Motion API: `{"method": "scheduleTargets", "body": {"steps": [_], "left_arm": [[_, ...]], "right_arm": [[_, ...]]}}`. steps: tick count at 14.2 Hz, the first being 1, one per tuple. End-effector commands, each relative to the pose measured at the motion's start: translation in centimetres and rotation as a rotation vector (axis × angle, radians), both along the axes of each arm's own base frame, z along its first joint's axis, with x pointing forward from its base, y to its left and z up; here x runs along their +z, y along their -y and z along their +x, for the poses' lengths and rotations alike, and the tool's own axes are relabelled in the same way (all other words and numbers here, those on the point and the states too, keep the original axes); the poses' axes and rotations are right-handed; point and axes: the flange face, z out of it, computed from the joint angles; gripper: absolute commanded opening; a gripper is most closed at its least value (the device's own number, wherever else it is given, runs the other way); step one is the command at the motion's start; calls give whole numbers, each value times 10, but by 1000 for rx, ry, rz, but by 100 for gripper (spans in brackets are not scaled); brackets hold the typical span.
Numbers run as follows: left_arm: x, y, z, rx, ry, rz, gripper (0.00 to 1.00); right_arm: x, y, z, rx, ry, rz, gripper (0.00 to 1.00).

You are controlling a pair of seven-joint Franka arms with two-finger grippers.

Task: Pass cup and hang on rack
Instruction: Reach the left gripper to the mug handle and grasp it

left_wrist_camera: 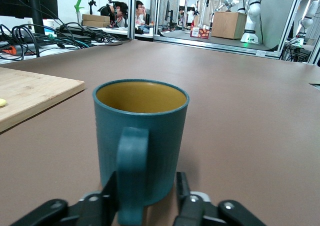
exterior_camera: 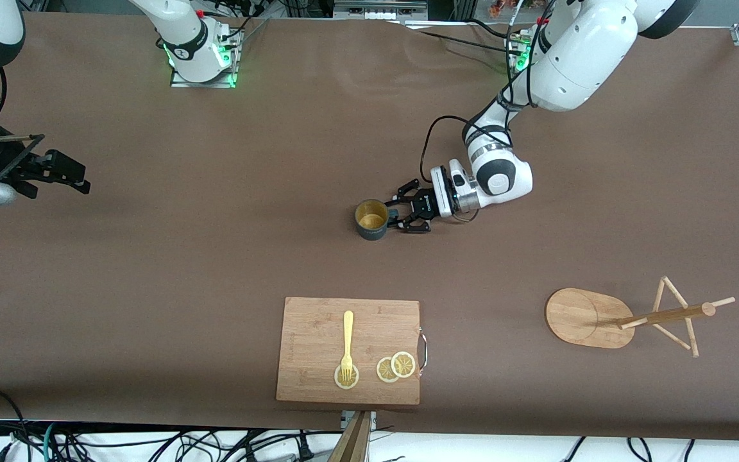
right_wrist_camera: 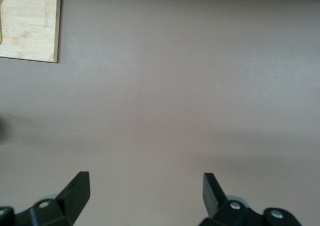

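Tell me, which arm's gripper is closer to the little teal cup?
The left. The left gripper is right at the cup, its jaws around the handle. The right gripper waits with jaws open, up near the right arm's end of the table.

Teal cup (exterior_camera: 371, 219), mustard inside; pale wood rack (exterior_camera: 626, 317); brown table (exterior_camera: 215, 256).

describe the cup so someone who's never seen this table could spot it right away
Start at the wooden cutting board at the table's camera-side edge; the cup stands upright on bare table farther from the camera. It is a small dark teal mug, mustard-yellow inside, with the left gripper's fingers around its loop handle.
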Motion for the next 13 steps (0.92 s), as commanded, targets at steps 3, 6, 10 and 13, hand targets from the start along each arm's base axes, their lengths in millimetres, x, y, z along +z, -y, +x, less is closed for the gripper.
{"method": "scheduleTargets", "body": {"steps": [3,6,10,13], "left_arm": [[-5,-1,2,25,71,-2,0],[23,-7,14,73,-50,-41,0],[78,-28,36,97,-205,-75,0],[140,-75,63,33,-311,-47,0]], "right_arm": [[5,-2,4,-3,12,-8,100],[5,-5,4,2,12,-8,100],[5,-5,4,2,12,-8,100],[5,-5,4,2,12,-7,100]]}}
